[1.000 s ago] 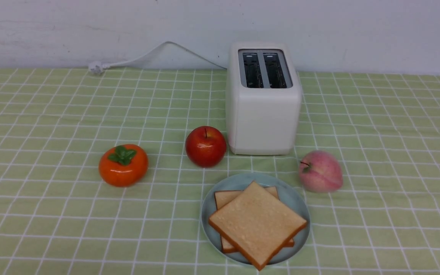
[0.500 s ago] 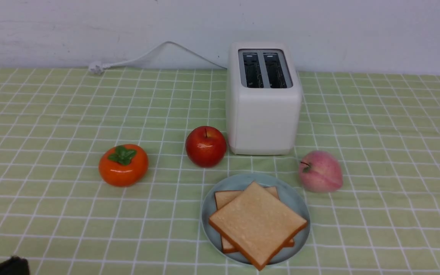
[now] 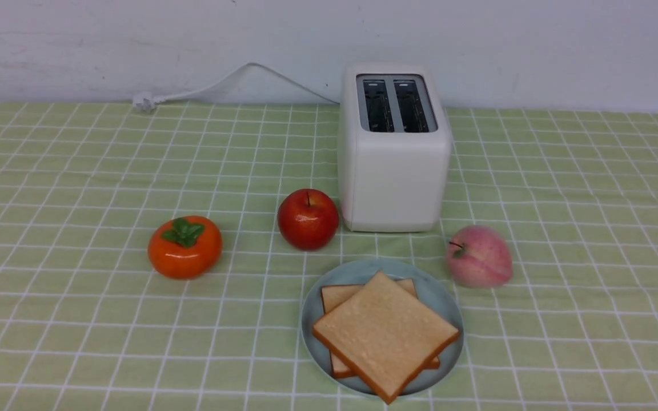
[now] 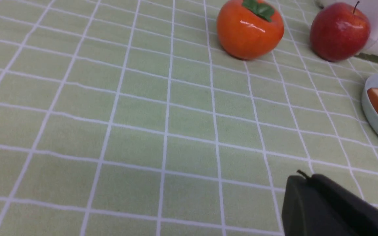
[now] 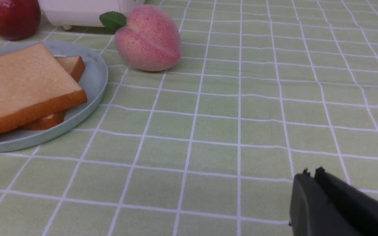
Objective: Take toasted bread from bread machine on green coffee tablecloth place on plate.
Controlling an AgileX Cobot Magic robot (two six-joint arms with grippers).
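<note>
Both toast slices (image 3: 385, 334) lying flat on the pale blue-grey plate (image 3: 313, 311), stacked, upper slice turned at an angle over the lower one, lower slice showing only at its corners. Plate resting on the green checked tablecloth (image 3: 77, 319), just in front of the white two-slot toaster (image 3: 393, 171). Both toaster slots dark and empty, no bread standing inside. Judged from this: task finished or nearly so, nothing left to lift out, only pulling the arms away remaining.

Left gripper (image 4: 302, 178) closed, fingers pressed together, nothing between them, hanging above bare cloth, well apart from the plate. Right gripper (image 5: 311, 173) likewise closed and holding nothing, over bare cloth, away from the plate rim. Neither arm visible in the front view.

Around the plate, untouched: orange persimmon (image 3: 184, 246), red apple (image 3: 308, 219) beside the toaster, pink peach (image 3: 479, 256) near the plate.
</note>
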